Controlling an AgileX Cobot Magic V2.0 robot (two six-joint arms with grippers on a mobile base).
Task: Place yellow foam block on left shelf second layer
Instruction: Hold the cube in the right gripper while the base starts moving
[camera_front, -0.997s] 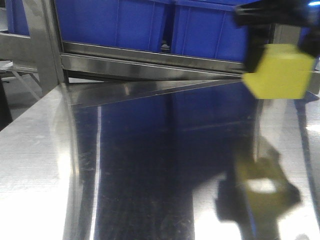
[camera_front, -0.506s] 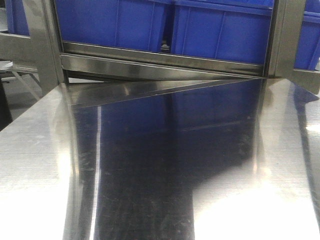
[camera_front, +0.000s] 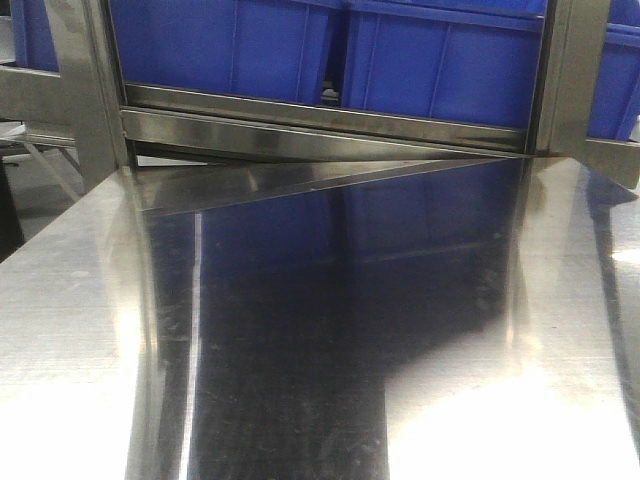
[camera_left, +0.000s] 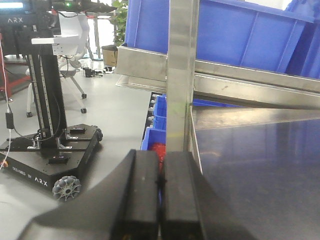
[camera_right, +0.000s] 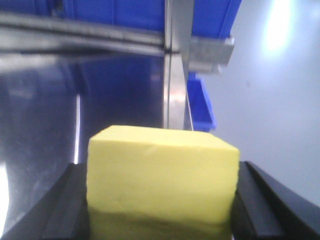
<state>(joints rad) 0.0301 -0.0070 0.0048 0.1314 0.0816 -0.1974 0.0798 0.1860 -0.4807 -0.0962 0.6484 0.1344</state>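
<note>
Gripping the block tight in the right jaws, long side running across the gap. Facing the steel shelf, ahead and left of the post, under blue bins. Pressing the left jaws together on nothing, off the shelf's left edge. Likely a forward-left carry for the right arm

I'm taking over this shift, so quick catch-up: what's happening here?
The right gripper is clamped on the yellow foam block, near a steel shelf upright. The left gripper is shut on nothing. The front view shows the steel shelf surface below blue bins with no block on it, so placing is not done yet.
</note>
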